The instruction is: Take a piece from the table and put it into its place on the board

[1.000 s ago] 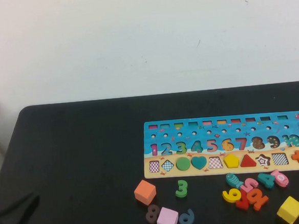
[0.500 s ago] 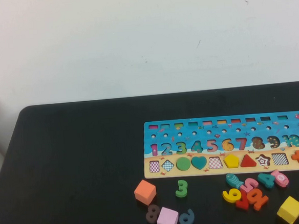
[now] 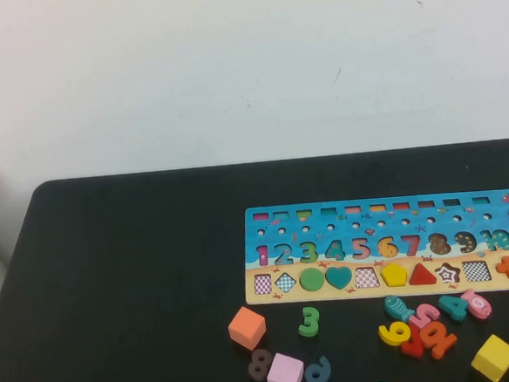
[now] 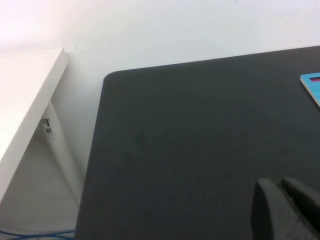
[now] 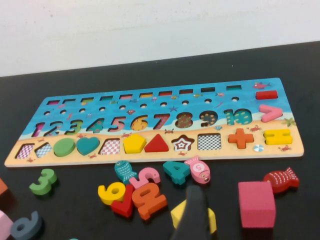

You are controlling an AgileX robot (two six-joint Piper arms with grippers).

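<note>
Piece: the small flat yellow wooden pentagon [image 3: 393, 274] already sits in its pentagon-shaped recess on the long wooden puzzle board with the blue top [image 3: 388, 221], between the checkered trapezoid recess [image 3: 366, 278] and the red triangle [image 3: 422, 274]; it looks seated and level in the right wrist view [image 5: 134, 144].
Left gripper: [image 4: 287, 210] clenched, holding nothing, hanging over a bare part of the large matte black tabletop [image 3: 130, 278], well apart from the board; out of the high view.
Right gripper: [image 5: 191, 217] one dark finger tip shows just above the bigger yellow cube [image 5: 210, 218]; whether it is released or clenched I cannot tell.
Risk: judged from here, a careless right-arm move could knock the loose numerals crowded near the board, such as the orange 10 [image 5: 148, 198] or the yellow 9 [image 5: 111, 192], against the board edge.
Writing: numerals 1 to 10 run along the board; a pink fish [image 5: 199, 170] bears a small 5; no brand is legible.
</note>
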